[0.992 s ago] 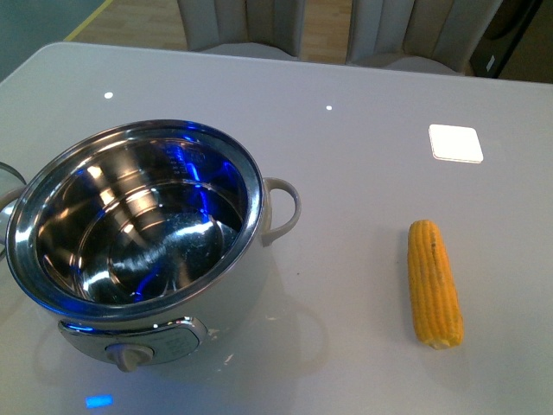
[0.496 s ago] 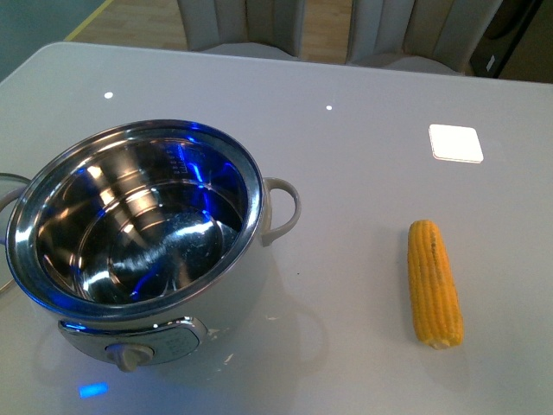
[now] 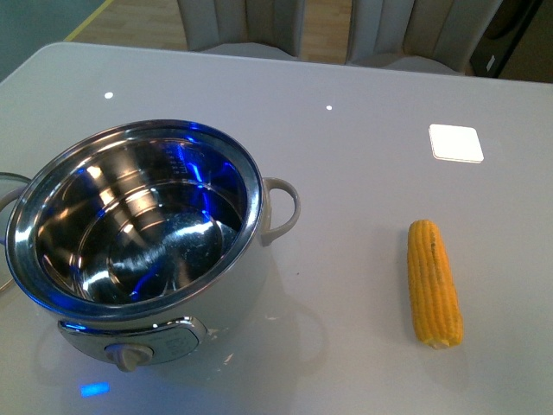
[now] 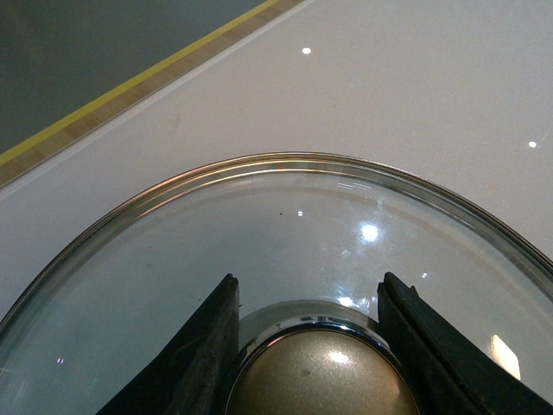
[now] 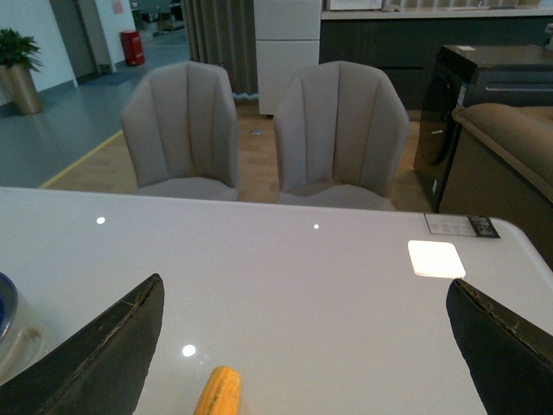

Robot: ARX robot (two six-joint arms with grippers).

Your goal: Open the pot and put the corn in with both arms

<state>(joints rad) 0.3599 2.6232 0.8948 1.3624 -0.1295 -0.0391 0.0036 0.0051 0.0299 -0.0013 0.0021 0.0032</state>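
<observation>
The pot point(image 3: 138, 233) stands open at the front left of the table, with its shiny steel inside bare and the knob panel facing me. Its handle also shows in the right wrist view point(image 5: 13, 333). The corn point(image 3: 434, 283) lies on the table to the right of the pot, apart from it. My left gripper point(image 4: 309, 285) is opening around the bronze knob point(image 4: 320, 380) of the glass pot lid point(image 4: 285, 216) and lets go of it on the table. My right gripper point(image 5: 303, 282) is open and empty above the table, with the corn's tip point(image 5: 219, 393) between its fingers and below them.
A white square patch point(image 3: 455, 143) lies on the table at the back right. Two grey chairs point(image 5: 259, 130) stand beyond the far edge. A thin curve of the lid's rim point(image 3: 7, 178) shows at the far left edge. Neither arm shows in the front view.
The lid's rim shows slightly more at the left edge of the front view, and the blue reflection by the pot has shifted. The pot and corn have not moved.
</observation>
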